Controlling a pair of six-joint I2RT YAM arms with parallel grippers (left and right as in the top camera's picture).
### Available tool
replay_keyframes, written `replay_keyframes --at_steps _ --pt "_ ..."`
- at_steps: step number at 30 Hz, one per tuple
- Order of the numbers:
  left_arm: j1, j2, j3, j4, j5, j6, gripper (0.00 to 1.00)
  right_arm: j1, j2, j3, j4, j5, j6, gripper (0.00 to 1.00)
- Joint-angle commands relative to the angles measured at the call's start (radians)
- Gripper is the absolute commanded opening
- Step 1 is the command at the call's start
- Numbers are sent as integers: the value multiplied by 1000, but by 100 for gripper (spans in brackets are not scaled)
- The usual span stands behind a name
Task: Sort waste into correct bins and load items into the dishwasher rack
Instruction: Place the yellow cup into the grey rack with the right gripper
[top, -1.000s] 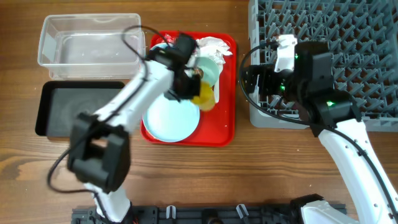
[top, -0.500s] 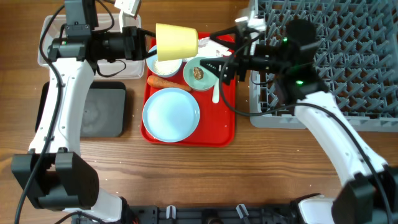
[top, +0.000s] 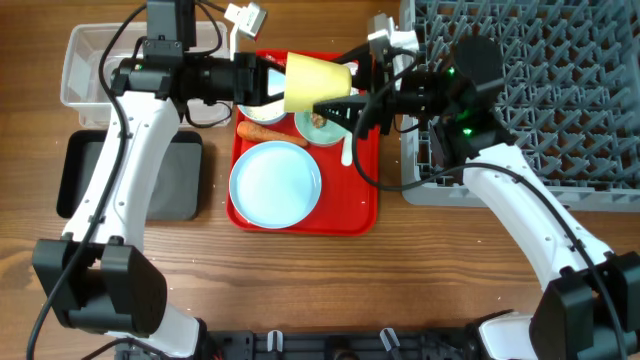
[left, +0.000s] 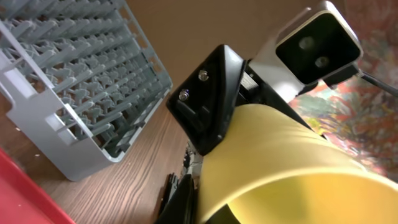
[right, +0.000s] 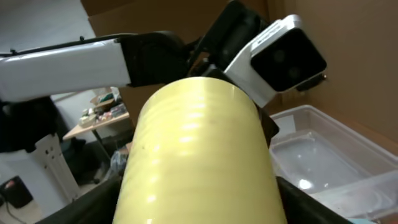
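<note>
The yellow cup (top: 318, 82) hangs on its side in the air above the red tray (top: 362, 205). My left gripper (top: 268, 80) is shut on its rim, one finger inside and one outside (left: 200, 208). My right gripper (top: 342, 92) is open, with a finger on each side of the cup's closed end (right: 199, 202). On the tray lie the pale blue plate (top: 275, 182), the carrot (top: 265, 131), a bowl with the brown lump (top: 320, 122), a bowl with rice (top: 260, 108) partly hidden, and the white spoon (top: 347, 150). The tissue and the wrapper are hidden.
The clear tub (top: 95, 65) stands at the back left, with the black tray (top: 175, 185) in front of it under my left arm. The grey rack (top: 540, 100) fills the right side and also shows in the left wrist view (left: 81, 74).
My left gripper has lifted the cup up. My right gripper has moved left and now has its fingers around the cup's end.
</note>
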Motion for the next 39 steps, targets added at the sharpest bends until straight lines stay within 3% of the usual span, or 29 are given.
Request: replay_keyframes --at_steps 1,4,5,6,8,12,14,16,19,20,23,28,32,39 --pt "-4 13 -3 2 -25 19 4 -16 5 15 10 -42 -6 67" --pt "-4 13 -3 2 -51 19 7 -40 5 15 8 -74 -8 43" --pt "-4 13 -3 1 -51 19 20 -47 5 15 8 -81 -8 40" --pt "-4 13 -3 1 -51 19 43 -64 5 15 6 -98 -8 40" --pt "-3 13 -3 1 -61 19 64 -108 5 15 6 -142 0 37" --pt "-4 13 -3 -19 -317 18 74 -301 4 15 -106 -190 97 34" --pt "-5 15 -3 -60 -547 15 77 -380 4 15 -246 -185 47 34" --pt "-5 16 -3 -79 -661 15 78 -413 4 15 -354 -137 -8 33" --pt "-4 18 -3 -82 -797 15 83 -422 4 16 -627 186 -146 33" --pt "-5 19 -3 -83 -817 15 83 -422 0 19 -701 273 -169 33" --pt "-4 21 -3 -106 -889 15 87 -421 -80 132 -1148 716 -228 29" --pt "-4 21 -3 -103 -889 15 89 -419 -159 393 -1661 1123 -217 30" --pt "-4 21 -3 -105 -889 15 89 -417 -95 394 -1829 1189 -193 30" --pt "-4 21 -5 -130 -923 16 90 -361 147 394 -1858 1204 -191 31"
